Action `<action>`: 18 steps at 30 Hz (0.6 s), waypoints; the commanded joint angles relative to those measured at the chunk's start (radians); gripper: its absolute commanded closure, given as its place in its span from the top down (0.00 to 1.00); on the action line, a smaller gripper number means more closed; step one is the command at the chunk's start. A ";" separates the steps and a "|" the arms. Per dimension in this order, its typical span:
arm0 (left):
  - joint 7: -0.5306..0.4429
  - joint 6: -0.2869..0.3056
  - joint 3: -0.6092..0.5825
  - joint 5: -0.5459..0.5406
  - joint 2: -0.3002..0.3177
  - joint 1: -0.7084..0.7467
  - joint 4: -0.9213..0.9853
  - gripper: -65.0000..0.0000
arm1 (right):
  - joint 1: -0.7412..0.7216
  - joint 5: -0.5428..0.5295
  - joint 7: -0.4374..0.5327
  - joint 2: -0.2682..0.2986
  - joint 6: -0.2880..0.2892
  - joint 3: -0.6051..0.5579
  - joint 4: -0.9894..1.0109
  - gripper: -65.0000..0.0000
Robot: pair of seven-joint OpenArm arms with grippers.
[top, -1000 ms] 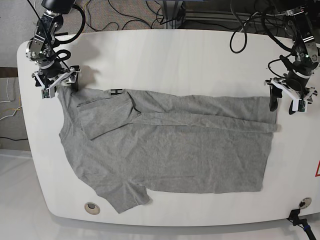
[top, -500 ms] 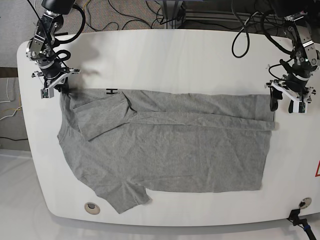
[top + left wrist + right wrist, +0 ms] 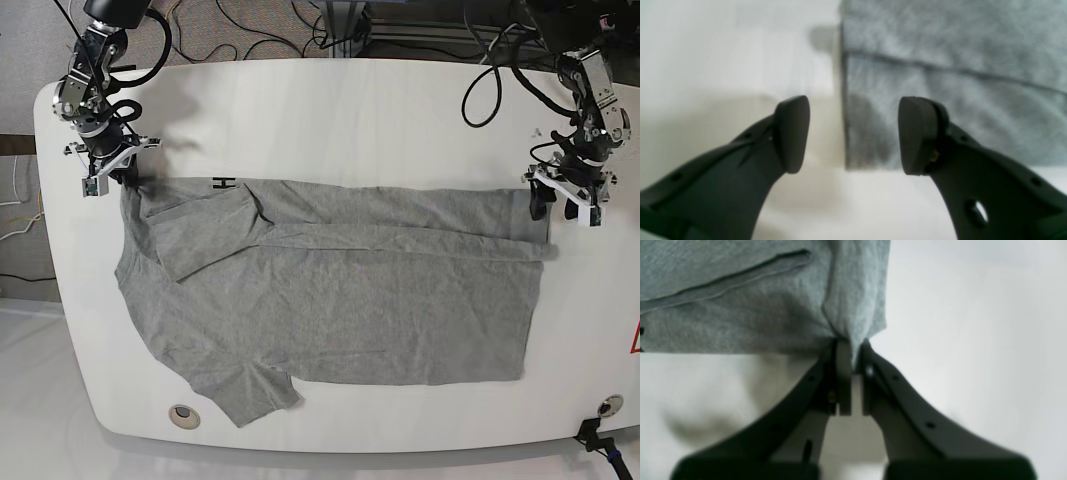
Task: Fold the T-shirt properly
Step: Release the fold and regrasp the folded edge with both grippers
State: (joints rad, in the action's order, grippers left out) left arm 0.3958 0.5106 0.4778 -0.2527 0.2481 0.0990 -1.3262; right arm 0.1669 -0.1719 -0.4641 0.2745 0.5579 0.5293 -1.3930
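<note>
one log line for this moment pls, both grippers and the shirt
right gripper: shut on T-shirt corner | left gripper: open, straddling shirt edge, no grip | shirt: flat on table

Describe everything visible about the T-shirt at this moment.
The T-shirt is heather-grey, soft and wrinkled, lying flat on the white table. Its far long edge is folded over, one sleeve tucked inward, the other spread at the near edge. The right gripper is shut on one corner; the left gripper stands open over the hem corner.
</note>
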 commanded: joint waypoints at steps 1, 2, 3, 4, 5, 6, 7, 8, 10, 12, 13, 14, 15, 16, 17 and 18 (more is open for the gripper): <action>-0.014 0.004 0.005 -0.013 0.013 -0.006 0.015 0.58 | -0.003 0.001 -0.006 0.015 0.003 0.004 -0.013 0.00; -0.016 0.004 0.005 -0.013 0.013 -0.006 0.027 0.58 | -0.003 0.001 -0.006 0.015 0.003 0.004 -0.013 0.00; -0.016 0.004 0.005 -0.013 0.013 -0.006 0.038 0.58 | -0.003 0.001 -0.006 0.015 0.003 0.004 -0.013 0.00; -0.016 0.004 0.005 -0.013 0.013 -0.006 0.047 0.58 | -0.003 0.001 -0.006 0.015 0.003 0.004 -0.013 0.00; -0.016 0.007 0.005 -0.012 0.013 -0.006 0.052 0.58 | -0.003 0.001 -0.006 0.015 0.003 0.004 -0.013 0.00; -0.016 0.009 0.003 -0.012 0.013 -0.006 0.053 0.58 | -0.002 0.001 -0.006 0.015 0.003 0.004 -0.013 0.00; -0.016 0.010 0.002 -0.012 0.013 -0.006 0.053 0.58 | -0.002 0.001 -0.006 0.015 0.003 0.004 -0.013 0.00; -0.016 0.010 -0.012 -0.013 0.013 -0.003 0.053 0.58 | -0.002 0.001 -0.006 0.015 0.003 0.004 -0.013 0.00; -0.016 0.010 -0.034 -0.013 0.013 0.002 0.053 0.55 | -0.002 0.001 -0.006 0.015 0.003 0.004 -0.013 0.00; -0.014 0.010 -0.037 -0.012 0.007 0.008 0.055 0.41 | -0.002 0.001 -0.006 0.013 0.003 0.004 -0.013 0.00; -0.014 0.010 -0.040 -0.012 0.000 0.011 0.055 0.32 | -0.002 0.001 -0.006 0.013 0.003 0.004 -0.013 0.00; -0.014 0.010 -0.047 -0.010 0.000 0.012 0.055 0.23 | 0.000 0.001 -0.006 0.013 0.003 0.004 -0.013 0.00; -0.014 0.010 -0.058 -0.010 0.000 0.012 0.055 0.17 | 0.000 0.001 -0.006 0.013 0.003 0.004 -0.013 0.00; -0.014 0.010 -0.072 -0.010 0.000 0.012 0.055 0.13 | 0.000 0.001 -0.006 0.013 0.003 0.004 -0.013 0.00; -0.014 0.010 -0.080 -0.010 0.000 0.014 0.055 0.10 | 0.001 0.001 -0.006 0.013 0.003 0.004 -0.013 0.00; -0.014 0.010 -0.081 -0.010 0.000 0.014 0.055 0.08 | 0.001 0.001 -0.006 0.013 0.003 0.004 -0.013 0.00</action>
State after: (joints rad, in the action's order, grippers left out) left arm 0.3462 0.5167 0.4019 -0.2749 0.2417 0.1131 -1.2663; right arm 0.1696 -0.1722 -0.4637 0.2741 0.5579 0.5293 -1.3930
